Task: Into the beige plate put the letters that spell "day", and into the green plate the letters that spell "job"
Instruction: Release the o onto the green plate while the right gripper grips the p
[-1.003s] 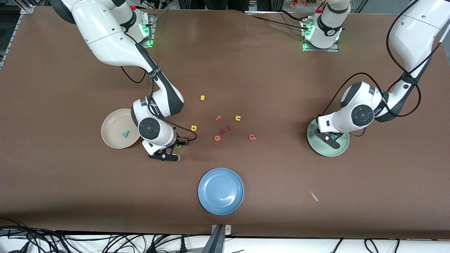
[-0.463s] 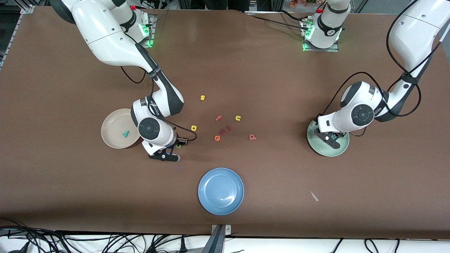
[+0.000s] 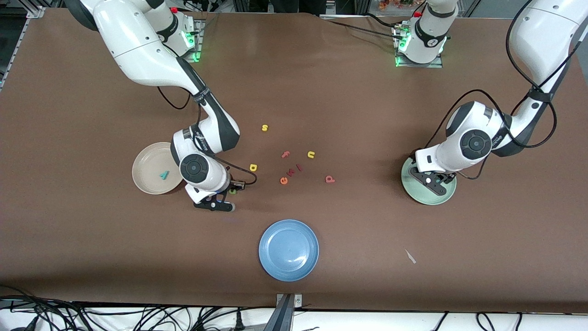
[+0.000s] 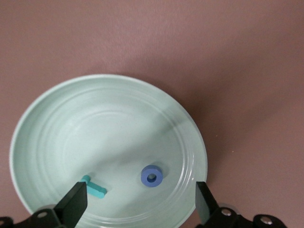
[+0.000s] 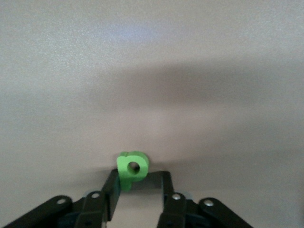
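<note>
The pale green plate [image 4: 57, 123] holds a teal j [image 4: 93, 188] and a blue ring o [image 4: 152, 176]. My left gripper [image 4: 140, 209] hangs open just over that plate [image 3: 415, 193], holding nothing. The right gripper [image 5: 138, 190] is down at the table beside the beige plate [image 3: 143, 169], its jaws straddling the green d [image 5: 132, 168]. One finger touches the letter's stem and a gap shows at the other. The teal y [image 3: 163, 174] lies in the beige plate. The yellow a [image 3: 253, 167] and the pinkish-red b [image 3: 329, 179] lie on the table mid-way between the plates.
Loose letters in the middle: a yellow s [image 3: 264, 128], a pink f [image 3: 285, 154], a yellow u [image 3: 311, 155], an orange e [image 3: 284, 180] and small red pieces [image 3: 299, 168]. A blue plate [image 3: 288, 249] sits nearer the front camera. A white scrap [image 3: 410, 256] lies toward the left arm's end.
The left gripper opened and let the teal j drop into the green plate, and its arm lifted a little. The right gripper's jaws narrowed around the green d.
</note>
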You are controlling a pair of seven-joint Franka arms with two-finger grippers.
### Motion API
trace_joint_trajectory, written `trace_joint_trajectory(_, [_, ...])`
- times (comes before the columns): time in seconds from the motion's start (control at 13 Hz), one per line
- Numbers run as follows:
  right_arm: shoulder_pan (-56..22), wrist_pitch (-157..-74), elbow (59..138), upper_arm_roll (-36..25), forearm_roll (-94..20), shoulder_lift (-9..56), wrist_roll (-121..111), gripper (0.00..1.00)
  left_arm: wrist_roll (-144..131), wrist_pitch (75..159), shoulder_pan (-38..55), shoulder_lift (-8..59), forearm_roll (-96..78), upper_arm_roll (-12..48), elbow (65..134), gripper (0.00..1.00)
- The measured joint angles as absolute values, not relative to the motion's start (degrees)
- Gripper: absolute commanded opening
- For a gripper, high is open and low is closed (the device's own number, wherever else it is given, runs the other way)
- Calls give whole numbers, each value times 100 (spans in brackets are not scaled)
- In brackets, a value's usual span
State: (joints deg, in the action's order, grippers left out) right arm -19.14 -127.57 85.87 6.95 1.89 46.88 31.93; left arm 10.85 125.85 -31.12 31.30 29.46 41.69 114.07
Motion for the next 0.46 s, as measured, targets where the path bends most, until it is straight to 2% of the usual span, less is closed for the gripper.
trace_joint_trajectory(0.23, [-1914, -12753, 8582, 693, 189, 4688, 3193, 31, 1389, 12129, -2908, 3104, 2946, 4214, 10941, 100])
trace_joint_trajectory(0.46, [-1913, -12751, 8578, 692, 189, 4688, 3193, 26, 1614, 12040, -2749, 3113, 2946, 4214, 10716, 100])
